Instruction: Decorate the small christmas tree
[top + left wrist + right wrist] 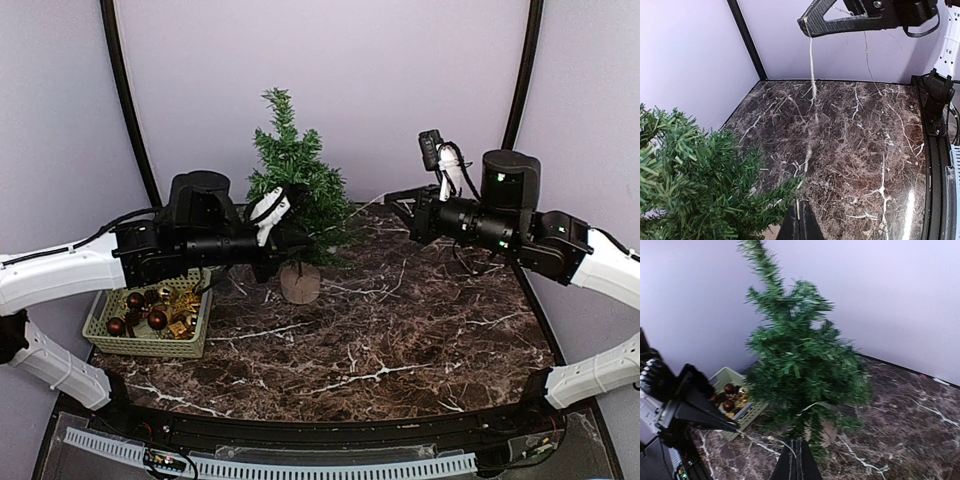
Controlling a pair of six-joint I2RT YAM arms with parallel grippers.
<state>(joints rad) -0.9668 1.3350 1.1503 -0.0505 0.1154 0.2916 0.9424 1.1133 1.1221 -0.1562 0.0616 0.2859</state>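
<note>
The small christmas tree [295,170] stands at the back centre on its round wooden base [300,283]. A thin pale string [812,90] stretches between my two grippers. My left gripper [801,220] is shut on one end, right beside the tree's lower branches [700,185]. Up and to the right of the tree my right gripper [393,200] is shut on the other end, its tip [806,22] showing at the top of the left wrist view. In the right wrist view the string [768,438] runs from my right gripper [797,449] to the left gripper's tip [735,429].
A pale green basket [100,312] holding dark red and gold ornaments [150,312] sits left of the tree, under my left arm. The dark marble table [400,320] stretches right and forward. Purple walls close the back and sides.
</note>
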